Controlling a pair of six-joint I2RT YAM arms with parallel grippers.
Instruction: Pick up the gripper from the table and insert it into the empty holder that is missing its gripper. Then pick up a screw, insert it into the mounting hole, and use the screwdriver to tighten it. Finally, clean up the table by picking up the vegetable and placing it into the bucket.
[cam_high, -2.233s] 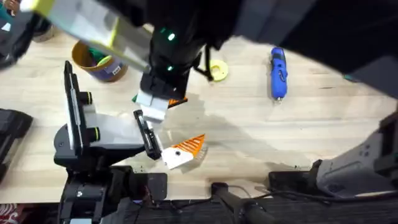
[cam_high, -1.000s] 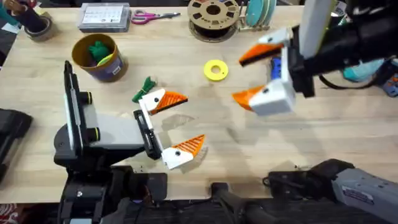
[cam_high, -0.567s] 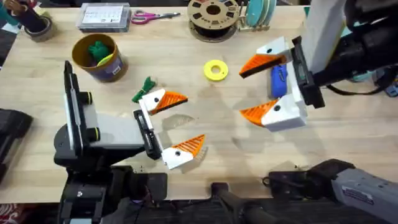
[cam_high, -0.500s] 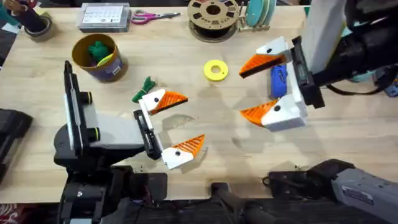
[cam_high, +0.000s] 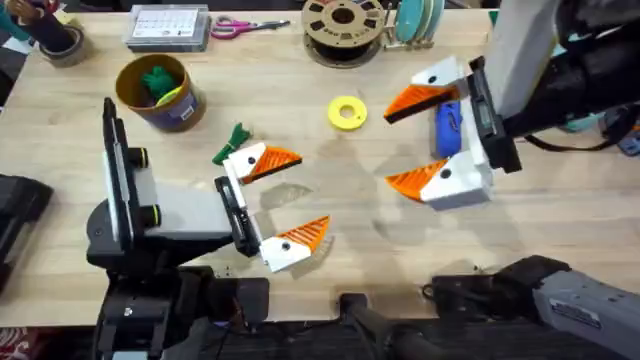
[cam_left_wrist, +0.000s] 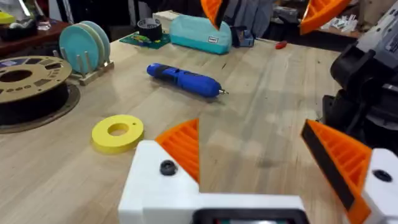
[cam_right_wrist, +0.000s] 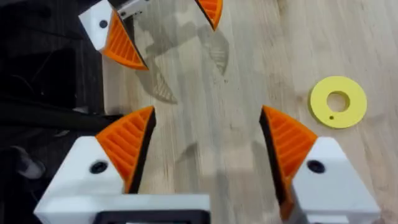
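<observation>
Nearest the bases: left gripper (cam_high: 275, 203) low on the table (cam_high: 350, 210), spread wide, nothing held, an orange tip on each white finger; no loose orange tip seen anywhere on the wood. Just beside its farther finger: vegetable (cam_high: 235, 139), a small dark-green sprig lying flat. Farther right: right gripper (cam_high: 412, 140), also wide open and empty, held high over bare wood, short of the screwdriver (cam_high: 446, 125), whose blue body shows from overhead between the two fingers and partly behind them. From the left wrist, the same screwdriver (cam_left_wrist: 183, 78) lying flat, thin tip pointing toward the arms. Beyond, a yellow ring (cam_high: 347, 112); farther left, the bucket (cam_high: 160, 95) with a green bundle inside; at the far edge, a brown spool (cam_high: 343, 18).

Step in hand, as judged: fetching the screwdriver.

- Best done by lowering straight down, fingers either side of the thick middle of the barrel.
- Best closed squarely, since a round barrel may roll away under an off-centre pinch.

Against a second ago: right gripper shifted nearer the screwdriver but still short of it. Against half a second ago: almost nothing different.
</observation>
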